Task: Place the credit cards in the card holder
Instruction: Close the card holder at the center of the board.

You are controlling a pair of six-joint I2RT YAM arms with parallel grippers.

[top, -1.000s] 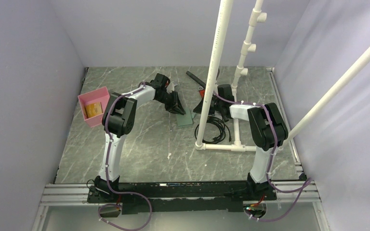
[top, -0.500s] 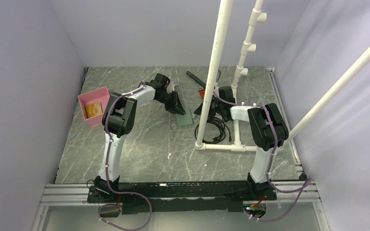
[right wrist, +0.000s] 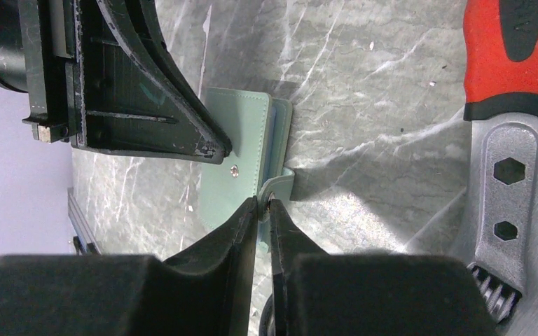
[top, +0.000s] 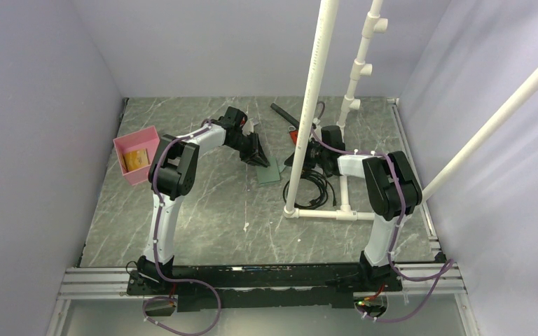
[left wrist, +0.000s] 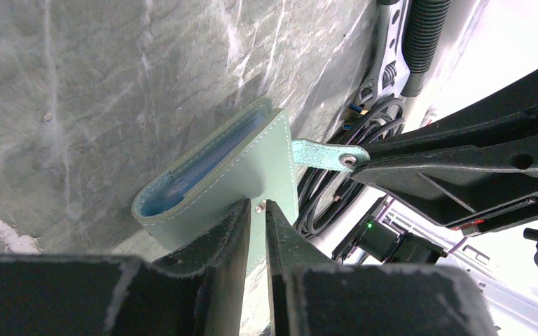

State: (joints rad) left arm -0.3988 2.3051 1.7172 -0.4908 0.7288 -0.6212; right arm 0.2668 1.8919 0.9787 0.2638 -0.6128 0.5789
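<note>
The green card holder [top: 269, 174] lies on the marble table between my two grippers. In the left wrist view it [left wrist: 252, 168] is slightly open, showing its pale blue inside. My left gripper [left wrist: 257, 204] is nearly shut, its tips pressed on the cover beside the snap stud; it also shows in the top view [top: 259, 159]. My right gripper [right wrist: 263, 203] is shut on the holder's closure tab [right wrist: 280, 183], pulling it sideways; the top view shows it too [top: 293, 159]. An orange-tan credit card [top: 137, 159] lies in the pink tray [top: 122, 143] at the left.
A white PVC pipe frame [top: 308, 105] stands right of the holder, over my right arm. A coiled black cable [top: 312, 187] lies at its foot. A red-handled metal tool [right wrist: 511, 140] lies just beyond my right gripper.
My right arm has shifted slightly to the right, the tab still in its grip. The left arm and the card holder have stayed put.
</note>
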